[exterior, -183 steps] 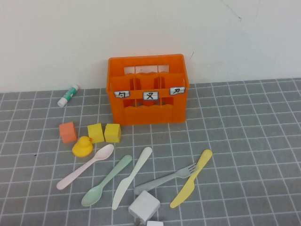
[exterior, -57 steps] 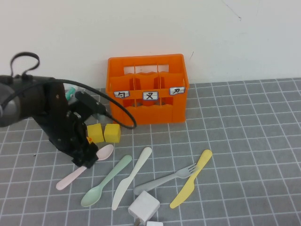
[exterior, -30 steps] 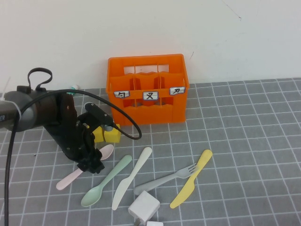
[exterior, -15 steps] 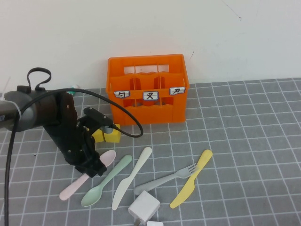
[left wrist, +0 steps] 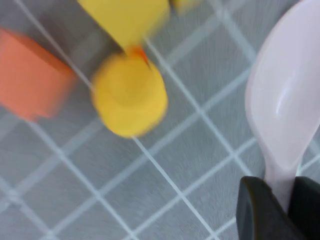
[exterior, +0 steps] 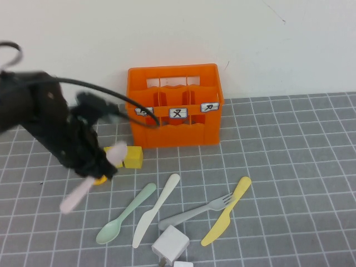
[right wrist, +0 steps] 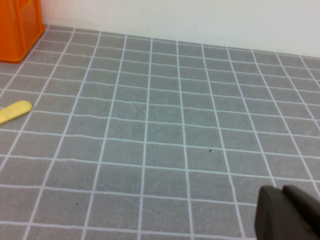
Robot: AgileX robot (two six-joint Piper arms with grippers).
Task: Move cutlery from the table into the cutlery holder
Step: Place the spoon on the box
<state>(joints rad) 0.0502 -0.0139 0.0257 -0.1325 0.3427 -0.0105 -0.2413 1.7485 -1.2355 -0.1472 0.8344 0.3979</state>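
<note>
Cutlery holder (exterior: 173,105) at table (exterior: 289,167) rear, fork (exterior: 197,212) between two knives in front

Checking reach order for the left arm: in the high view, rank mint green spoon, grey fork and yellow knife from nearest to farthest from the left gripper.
Left gripper holds the pale pink spoon, left of the cutlery row.
1. Mint green spoon, row's left end.
2. Grey fork, right of centre.
3. Yellow knife, far right.
Right gripper shows only in its wrist view.

Plain white wall (exterior: 167,33) behind, evenly lit.
</note>
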